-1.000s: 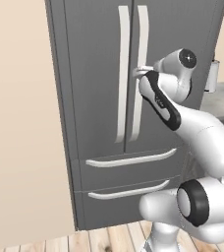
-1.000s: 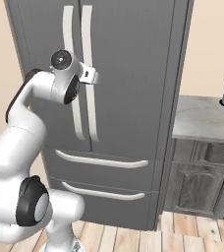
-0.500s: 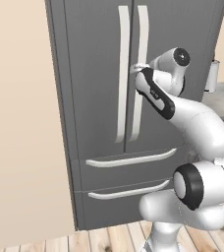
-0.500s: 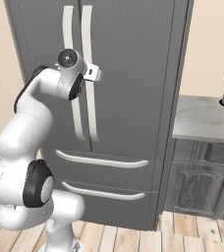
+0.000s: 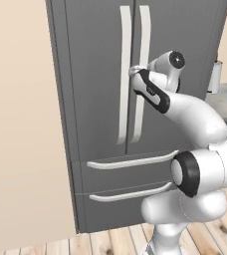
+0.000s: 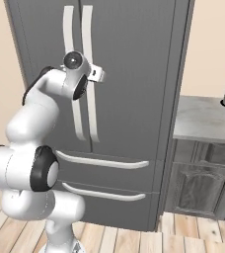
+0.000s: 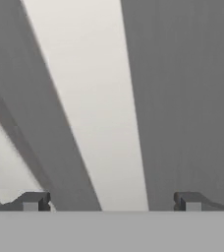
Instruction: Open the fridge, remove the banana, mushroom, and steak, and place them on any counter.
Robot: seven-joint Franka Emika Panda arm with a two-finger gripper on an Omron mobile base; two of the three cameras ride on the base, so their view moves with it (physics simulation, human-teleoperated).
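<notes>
Two doors: both are sitting shut on the fridge, so banana, mushroom and steak are hiding inside, I judge.
Handle: the right-hand pale bar is running between the fingertips.
Gripper: jaws are standing wide apart, straddling that bar, gripping nothing.
Counter: it is waiting just right of the fridge.
Next: closing and pulling, probably.

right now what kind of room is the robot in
A kitchen, most likely: a tall dark grey French-door fridge with two lower drawers, a marbled stone counter over grey panelled cabinets beside it, and a wood plank floor.
</notes>
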